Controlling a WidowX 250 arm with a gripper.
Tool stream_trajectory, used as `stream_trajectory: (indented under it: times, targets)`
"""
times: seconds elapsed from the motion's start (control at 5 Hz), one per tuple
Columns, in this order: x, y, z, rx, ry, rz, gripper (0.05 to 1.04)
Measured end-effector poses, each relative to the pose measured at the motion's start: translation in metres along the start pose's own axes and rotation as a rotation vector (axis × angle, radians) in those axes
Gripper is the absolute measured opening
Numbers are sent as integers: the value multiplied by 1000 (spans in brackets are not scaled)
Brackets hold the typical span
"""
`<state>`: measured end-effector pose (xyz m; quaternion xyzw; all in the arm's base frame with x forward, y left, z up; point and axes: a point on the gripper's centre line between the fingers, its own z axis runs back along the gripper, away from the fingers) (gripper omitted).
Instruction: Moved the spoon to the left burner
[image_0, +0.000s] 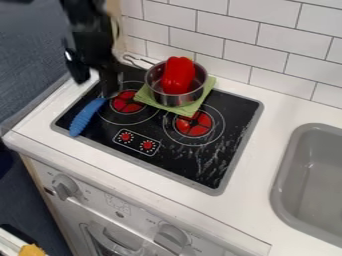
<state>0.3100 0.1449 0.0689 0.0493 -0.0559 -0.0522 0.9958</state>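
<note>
The black gripper (111, 88) hangs down from the upper left over the stove's back left part, just beside the left burner. Below it is the spoon's blue handle (87, 116), slanting down and left across the stove's left side. The handle's upper end meets the gripper's lower end in this view; whether they touch is unclear. The spoon's head is hidden or cannot be made out near the gripper. The red left burner (127, 101) lies just right of the handle's upper end.
A metal pot (175, 99) holding a red pepper (178, 75) stands on a green cloth (202, 101) at the stove's back, right of the gripper. Another red burner (194, 125) is in front of it. A tiled wall rises behind, and a grey sink (286, 175) is at right.
</note>
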Motion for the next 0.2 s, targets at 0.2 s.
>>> stream_trajectory:
  times: [0.2]
  targets:
    - [1,-9,5,-44,10,-16,999]
